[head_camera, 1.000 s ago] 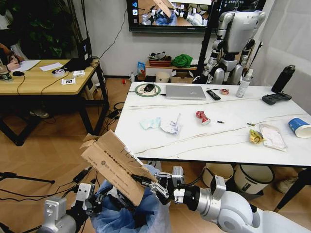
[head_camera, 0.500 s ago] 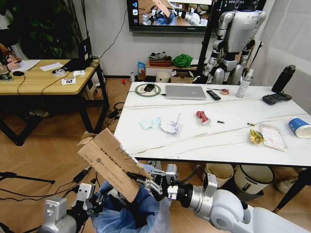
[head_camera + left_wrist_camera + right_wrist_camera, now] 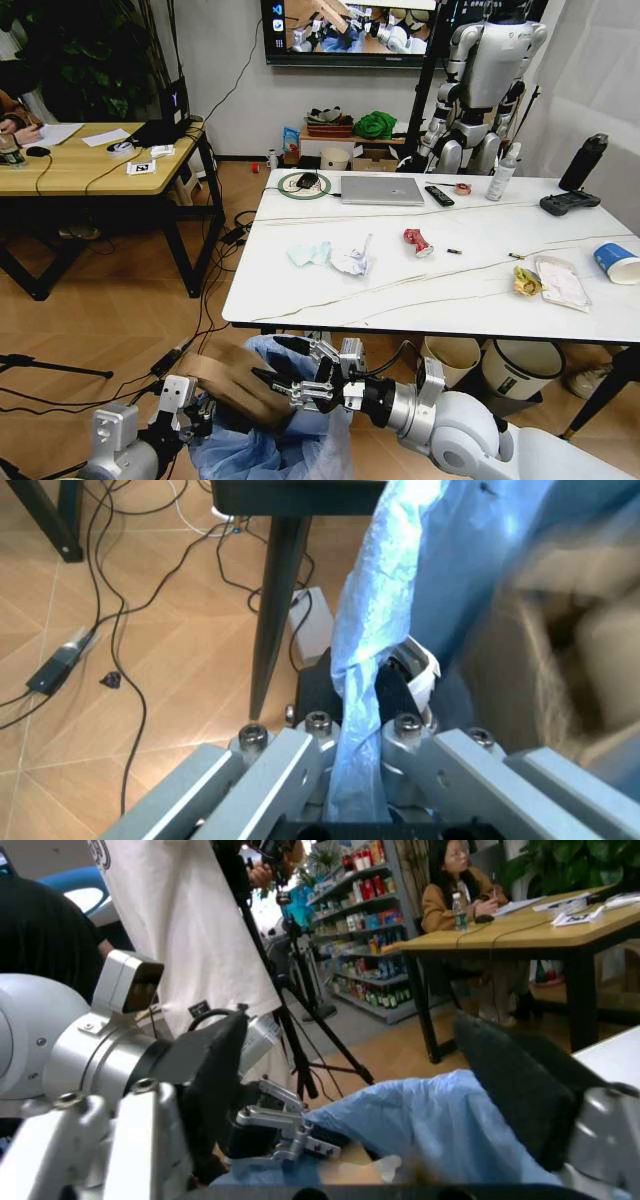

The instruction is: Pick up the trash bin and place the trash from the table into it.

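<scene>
Two grippers low in front of the table [image 3: 300, 300], both at the trash bin [image 3: 290, 440]. Bin held below the table's near edge, off the floor side of the marble top; lined with crinkly light-blue plastic spilling over the rim. Left gripper [image 3: 185, 405] clamped on the bag at the bin's rim; in the left wrist view [image 3: 355, 780] a twisted strip of blue plastic pinched tight between the two metal fingers [image 3: 270, 769], with wooden floor, cables and a black table leg beyond. Right gripper [image 3: 290, 370] over the bin's mouth, fingers spread apart and holding nothing. Brown cardboard [image 3: 235, 385] blurred, still dropping over the bin's mouth just under those fingers. Right wrist view looks across the blue bag [image 3: 430, 1129] toward the left arm, its own dark finger pads [image 3: 515, 1080] wide apart, a bit of brown cardboard [image 3: 365, 1170] low between them. More trash on the marble top, seen from the head: pale-blue paper [image 3: 308, 254], crumpled white paper [image 3: 352, 260], crushed red can [image 3: 416, 241], yellow wrapper [image 3: 526, 281], clear packet [image 3: 562, 282], blue-white cup [image 3: 616, 262].
</scene>
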